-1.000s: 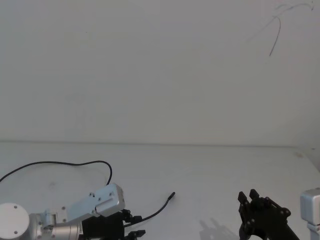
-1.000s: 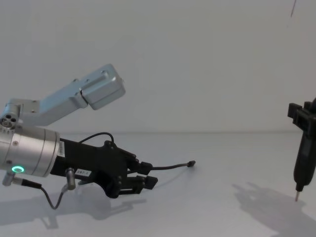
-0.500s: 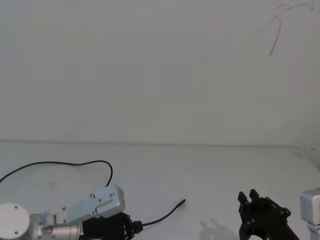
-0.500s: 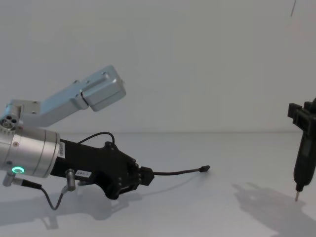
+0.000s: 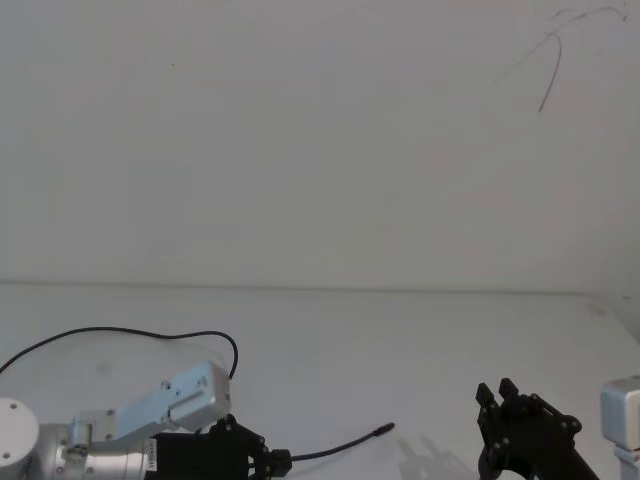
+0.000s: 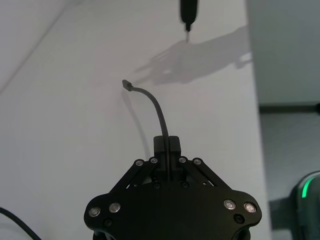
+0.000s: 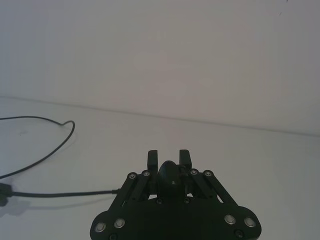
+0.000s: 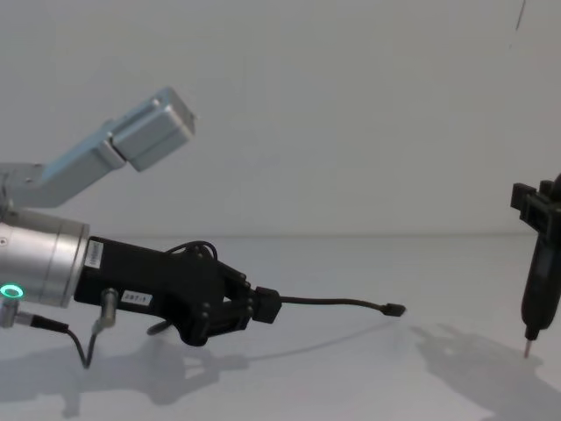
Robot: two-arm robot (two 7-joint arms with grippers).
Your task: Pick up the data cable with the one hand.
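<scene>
The left tool [image 8: 263,307] is low over the white worktop [image 8: 351,377] at the robot's left, clenched on the data cable [image 8: 337,303]. From the side, the chest view shows a short stretch of cable sticking out of the tool toward the right. It sags a little and ends in a small connector [image 8: 396,310] held clear of the surface, with its shadow lying below. A green ring light [image 8: 10,290] glows on the silver wrist.

From above, the head view adds the rest of the cable [image 5: 130,333] — a long loop lying on the worktop behind the left arm, running off the left edge. The left wrist view looks straight along the tool [image 6: 166,145], where the cord [image 6: 157,107] is pinched between the two fingers [image 6: 159,145] and curves away.

The right tool [image 5: 497,392] hangs at the robot's right, well apart from the cable — I cannot tell whether it is clenched or released.
</scene>
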